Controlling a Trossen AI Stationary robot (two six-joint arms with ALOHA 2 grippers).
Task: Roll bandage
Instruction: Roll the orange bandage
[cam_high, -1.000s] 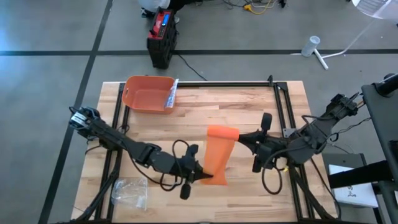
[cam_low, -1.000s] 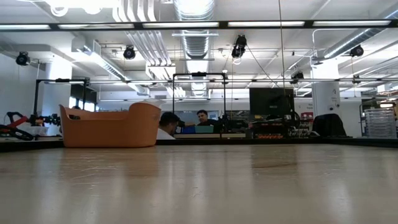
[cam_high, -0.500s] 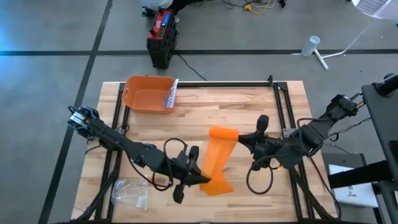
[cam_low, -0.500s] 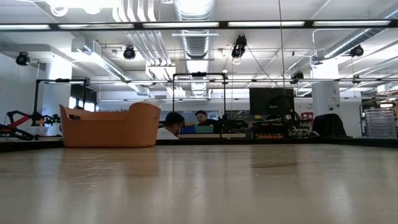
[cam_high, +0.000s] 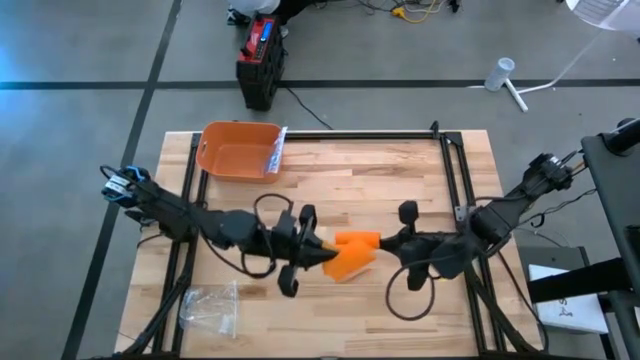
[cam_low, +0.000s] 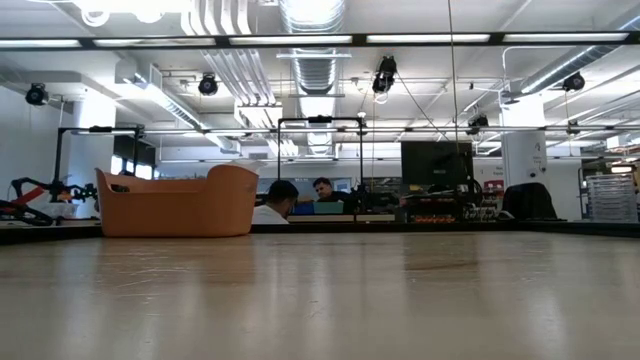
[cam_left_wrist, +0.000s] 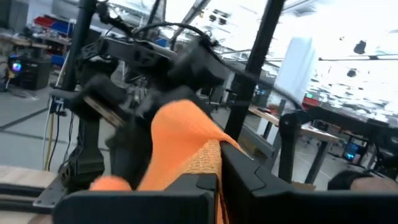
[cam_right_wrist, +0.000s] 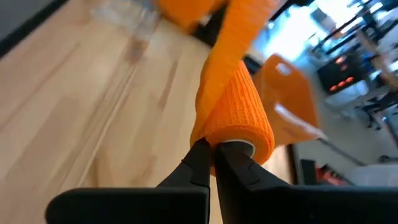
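I am watching the left end effector (cam_high: 322, 254) reaching in from the left over the middle of the table (cam_high: 400, 160), pinching the loose end of the orange bandage (cam_high: 350, 255). Just to its right, the right end effector (cam_high: 383, 240) is clamping the rolled end of the bandage, its fingers (cam_right_wrist: 205, 163) pressed together on the roll's core.

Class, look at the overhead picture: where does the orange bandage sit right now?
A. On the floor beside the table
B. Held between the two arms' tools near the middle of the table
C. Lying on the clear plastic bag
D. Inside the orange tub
B: the bandage is held between the left tool and the right tool, away from the tub and the bag.
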